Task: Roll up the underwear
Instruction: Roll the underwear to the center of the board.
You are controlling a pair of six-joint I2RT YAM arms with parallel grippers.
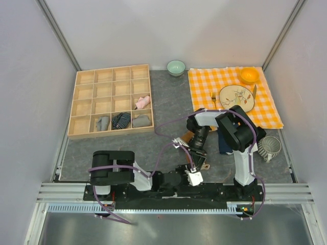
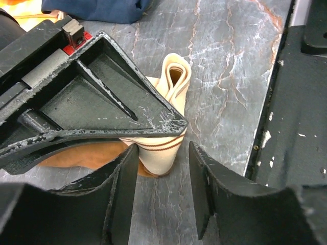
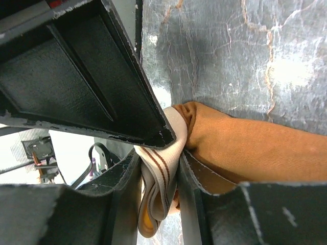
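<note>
— Two grippers on one garment. Right gripper [image 3: 159,163]: fingers partly open around the striped tan band [image 3: 158,189] of the rust-brown underwear [image 3: 255,148]. The right wrist view shows that best.
— Left gripper [image 2: 163,150]?
— Spread. Left wrist view: the band's end lies between its fingertips, against one, with a gap to the other. One right finger [image 2: 102,97] lies across the band from above.
— Rest of the garment?
— Brown body lies out on the grey marbled table [image 2: 225,76]. Left wrist view adds the band's far end standing in an open loop, with a navy cloth [image 2: 97,7] beyond.
— Top view?
— Garment nearly hidden under both wrists, near the table's front edge. Wooden compartment tray [image 1: 84,76] back left, orange checked cloth [image 1: 204,81] back right, both well apart from it.
</note>
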